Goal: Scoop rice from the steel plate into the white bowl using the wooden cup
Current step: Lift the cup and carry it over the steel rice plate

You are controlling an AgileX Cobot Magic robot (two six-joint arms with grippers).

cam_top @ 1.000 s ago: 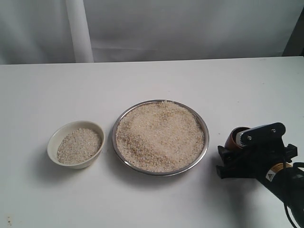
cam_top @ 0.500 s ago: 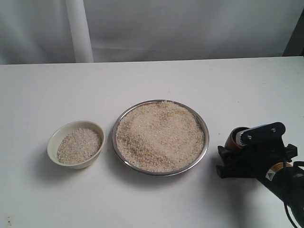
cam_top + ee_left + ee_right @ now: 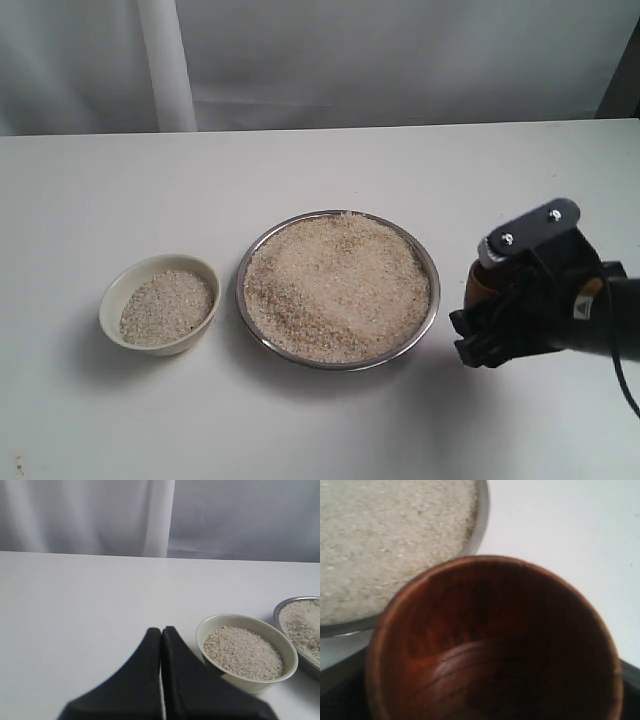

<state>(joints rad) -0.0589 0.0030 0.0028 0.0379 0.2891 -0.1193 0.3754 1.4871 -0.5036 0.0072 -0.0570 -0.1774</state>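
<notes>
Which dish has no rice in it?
The wooden cup in the right gripper: its brown inside is bare, while the white bowl and steel plate both hold rice.

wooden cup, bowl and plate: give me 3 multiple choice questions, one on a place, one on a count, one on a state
1. In the exterior view, where does the white bowl sit relative to the steel plate?
A) to its left
B) to its right
C) on top of it

2. How many vessels hold rice?
A) one
B) two
C) three

3. The wooden cup is:
A) full of rice
B) empty, gripped by the right claw
C) lying tipped over, untouched

Answers:
1 A, the bowl stands apart on the plate's left.
2 B, bowl and plate hold grains; the cup does not.
3 B, the right wrist view shows its bare dark inside, and the exterior view shows the claw around it.
</notes>
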